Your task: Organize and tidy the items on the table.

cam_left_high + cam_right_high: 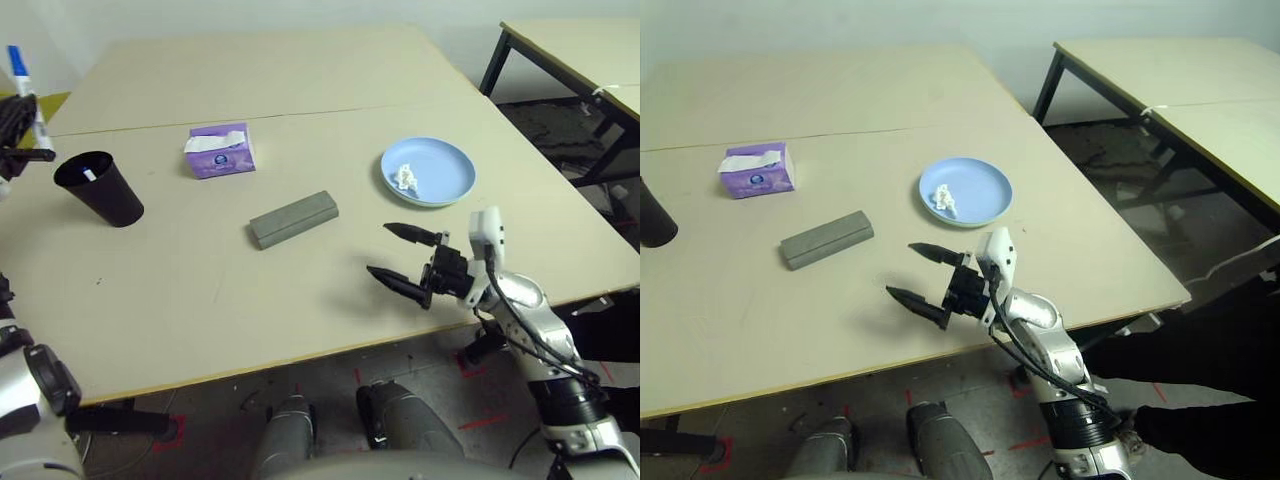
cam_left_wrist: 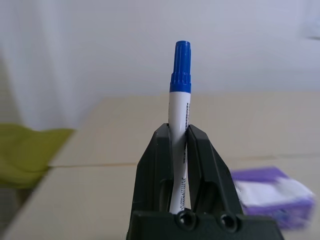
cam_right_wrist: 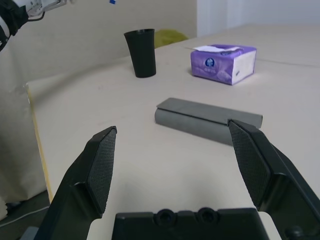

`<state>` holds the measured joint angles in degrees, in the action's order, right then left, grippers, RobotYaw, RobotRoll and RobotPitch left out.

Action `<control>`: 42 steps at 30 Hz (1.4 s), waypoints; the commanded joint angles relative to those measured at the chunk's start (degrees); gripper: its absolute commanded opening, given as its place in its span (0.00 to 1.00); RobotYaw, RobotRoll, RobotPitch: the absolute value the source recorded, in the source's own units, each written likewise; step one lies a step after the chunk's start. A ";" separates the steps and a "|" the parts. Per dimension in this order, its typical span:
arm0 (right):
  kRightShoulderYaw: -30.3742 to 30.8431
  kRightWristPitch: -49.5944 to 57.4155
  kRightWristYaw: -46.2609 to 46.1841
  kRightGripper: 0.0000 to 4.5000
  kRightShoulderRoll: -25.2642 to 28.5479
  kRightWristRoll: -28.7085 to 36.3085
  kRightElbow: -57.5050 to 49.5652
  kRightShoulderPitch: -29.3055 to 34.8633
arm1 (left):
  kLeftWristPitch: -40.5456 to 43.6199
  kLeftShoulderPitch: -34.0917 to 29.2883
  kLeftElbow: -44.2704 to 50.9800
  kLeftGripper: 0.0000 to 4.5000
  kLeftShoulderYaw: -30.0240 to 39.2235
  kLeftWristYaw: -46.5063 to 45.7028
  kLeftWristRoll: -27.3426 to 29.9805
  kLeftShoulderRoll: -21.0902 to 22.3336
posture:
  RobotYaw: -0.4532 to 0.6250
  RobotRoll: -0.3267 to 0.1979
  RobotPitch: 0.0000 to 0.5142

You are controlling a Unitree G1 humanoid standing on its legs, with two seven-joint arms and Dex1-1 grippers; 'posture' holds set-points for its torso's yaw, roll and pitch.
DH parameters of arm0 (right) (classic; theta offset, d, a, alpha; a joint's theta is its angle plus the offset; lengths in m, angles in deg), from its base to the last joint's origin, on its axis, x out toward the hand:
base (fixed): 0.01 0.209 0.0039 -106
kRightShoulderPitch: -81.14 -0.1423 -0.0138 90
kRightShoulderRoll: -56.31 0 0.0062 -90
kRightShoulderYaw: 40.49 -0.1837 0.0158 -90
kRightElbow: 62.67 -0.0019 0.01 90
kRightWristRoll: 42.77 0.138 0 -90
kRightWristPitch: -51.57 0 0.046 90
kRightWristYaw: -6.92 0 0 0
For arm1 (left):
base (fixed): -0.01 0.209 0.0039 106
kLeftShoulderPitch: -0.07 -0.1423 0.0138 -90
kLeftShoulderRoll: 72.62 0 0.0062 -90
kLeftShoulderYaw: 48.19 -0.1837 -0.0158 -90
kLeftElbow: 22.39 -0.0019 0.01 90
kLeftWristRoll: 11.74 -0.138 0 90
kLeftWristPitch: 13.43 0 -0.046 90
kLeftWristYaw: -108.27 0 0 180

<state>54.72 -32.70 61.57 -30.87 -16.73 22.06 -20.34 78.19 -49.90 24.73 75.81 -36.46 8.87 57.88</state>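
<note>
On the counter [image 1: 300, 300] we see the black cup [image 1: 98, 187] with one pen already in it, the grey case [image 1: 293, 219] well to its right. Our left end effector [image 2: 179, 131] clamps a blue-capped pen [image 2: 178, 125] above and left of the cup, so we judge the next move is lowering it in; our right end effector [image 1: 406, 263] gapes empty to the right of the case.

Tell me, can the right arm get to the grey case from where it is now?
Probably yes. The right gripper is open and faces the grey case, with bare table between them and nothing in the way.
</note>
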 commanded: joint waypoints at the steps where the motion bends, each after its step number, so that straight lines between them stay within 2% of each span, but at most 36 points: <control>1: -0.69 0.19 -0.51 1.00 0.14 0.12 0.60 -0.08 | -3.96 2.61 -4.69 0.06 -2.54 -0.59 -2.10 0.49 | 0.32 0.62 0.22; 8: -0.58 0.45 -0.08 1.00 1.68 0.08 -0.80 1.50 | -9.70 6.15 -12.33 0.06 -5.59 -0.93 -3.81 -0.74 | 0.30 0.62 0.22; 17: -0.79 1.51 -0.51 1.00 3.22 0.97 -3.27 3.11 | -14.60 6.43 -18.61 0.06 -6.72 -2.19 -4.33 -1.75 | 0.30 0.62 0.24; 34: -0.59 2.72 -0.04 1.00 4.72 1.61 -5.14 4.91 | -18.39 4.03 -20.91 0.06 -8.70 -2.08 -5.82 -5.27 | 0.29 0.62 0.27; 42: -0.63 3.39 -0.12 1.00 4.65 1.72 -5.52 4.95 | -17.20 2.11 -21.34 0.06 -11.88 -2.71 -8.92 -4.92 | 0.29 0.62 0.28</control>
<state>54.53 -29.92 61.57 -26.53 -15.57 17.07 -15.95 60.39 -46.97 4.31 64.55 -39.02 0.97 52.63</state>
